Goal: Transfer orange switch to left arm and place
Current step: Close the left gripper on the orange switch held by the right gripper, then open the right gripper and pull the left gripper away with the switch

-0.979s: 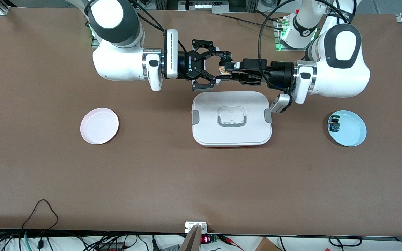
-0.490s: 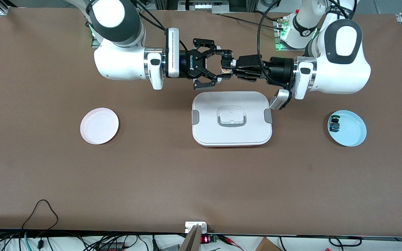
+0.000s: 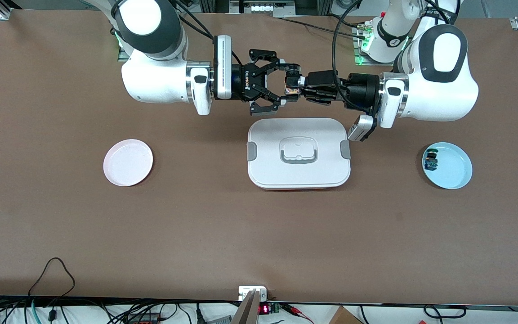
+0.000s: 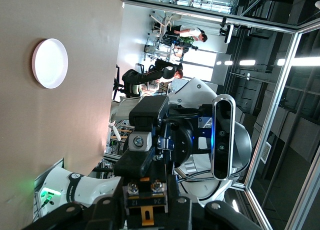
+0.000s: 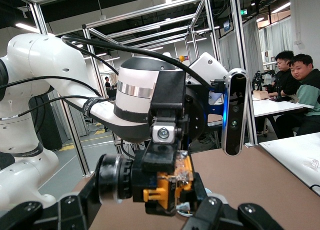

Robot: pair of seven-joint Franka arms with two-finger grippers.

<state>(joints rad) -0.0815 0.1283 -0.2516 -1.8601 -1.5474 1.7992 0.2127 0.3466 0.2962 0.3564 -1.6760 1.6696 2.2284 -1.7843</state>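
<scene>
Since a second ago both of my arms have shifted slightly, and my left end effector [image 3: 296, 88], open around the switch then, has now clamped shut on it. Largest on the desk [image 3: 259, 234] is the white box [image 3: 298, 153], lid on, sitting mid-desk and nearer the front camera than my two wrists. My right arm [image 3: 160, 67] and left arm [image 3: 434, 81] reach level toward each other above the desk, meeting over the strip just past the box's edge on the robots' side. A pink plate [image 3: 128, 162] lies toward the right arm's end of the desk, a blue plate [image 3: 447, 165] toward the left arm's end, with a small green-capped switch [image 3: 430, 160] lying in it. My right end effector [image 3: 283, 85] is spread wide on the orange switch [image 3: 291, 92], which hangs in the air between both sets of fingers; the right wrist view shows its yellowish body [image 5: 165, 190] held by both.
</scene>
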